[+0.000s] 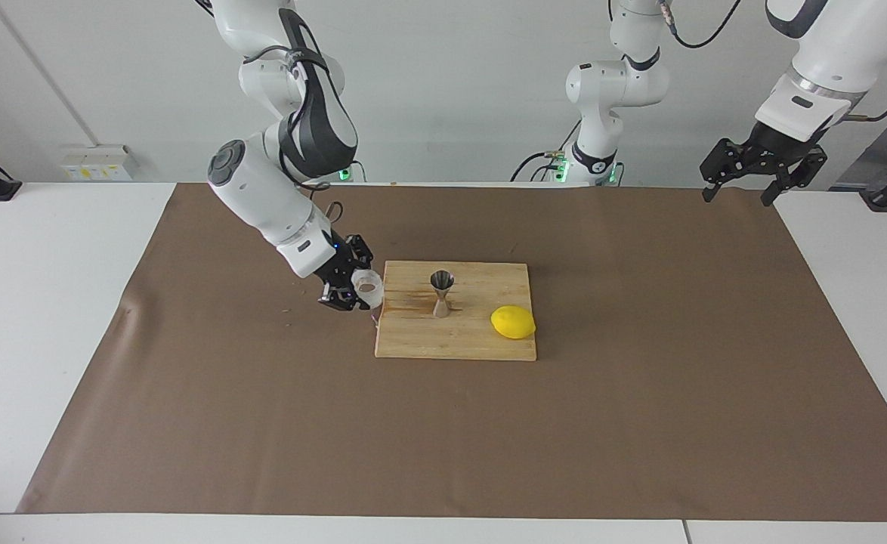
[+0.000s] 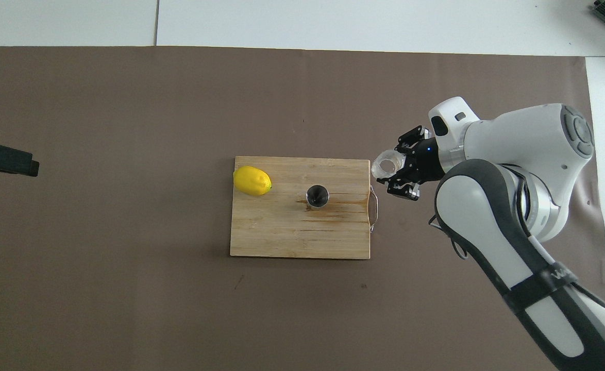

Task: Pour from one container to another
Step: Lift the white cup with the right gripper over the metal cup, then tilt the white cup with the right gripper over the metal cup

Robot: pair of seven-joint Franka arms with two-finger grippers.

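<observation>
The clear textured cup [image 1: 367,288] is held in my right gripper [image 1: 350,292], whose fingers are shut on its sides. It hangs over the mat at the cutting board's handle edge, tilted, and shows in the overhead view [image 2: 386,164] beside my right gripper [image 2: 400,173]. The steel hourglass jigger [image 1: 442,292] stands upright on the wooden cutting board [image 1: 428,341], apart from the cup; its open mouth shows from above [image 2: 317,196]. My left gripper [image 1: 761,178] waits open and empty, high over the left arm's end of the mat [image 2: 4,159].
A yellow lemon [image 1: 512,322] lies on the board beside the jigger, toward the left arm's end [image 2: 252,181]. The board [image 2: 282,238] has a wire handle [image 2: 374,207] on the edge toward the right arm. A brown mat [image 1: 640,423] covers the table.
</observation>
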